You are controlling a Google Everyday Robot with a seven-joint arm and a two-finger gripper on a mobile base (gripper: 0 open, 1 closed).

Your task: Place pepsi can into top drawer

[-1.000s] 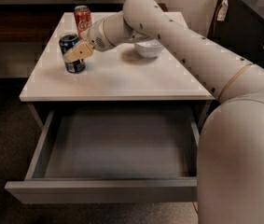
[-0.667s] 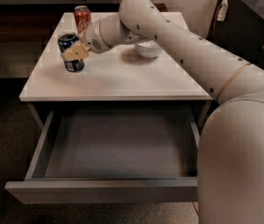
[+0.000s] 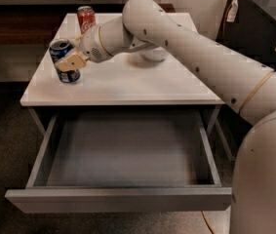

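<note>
The pepsi can [image 3: 63, 52], dark blue with a silver top, is tilted over the left part of the white table top [image 3: 128, 82]. My gripper [image 3: 70, 61] is shut on it, a tan finger [image 3: 71, 62] across its side. The top drawer [image 3: 123, 152] is pulled wide open below the table's front edge, its grey interior bare. The can is behind and to the left of the drawer opening.
A red Coca-Cola can [image 3: 86, 18] stands at the back left of the table. A white bowl [image 3: 153, 55] sits behind my arm. A black cabinet [image 3: 269, 28] stands at the right. Dark carpet lies to the left.
The gripper has moved left with the pepsi can, and the can now tilts, its base near the table top.
</note>
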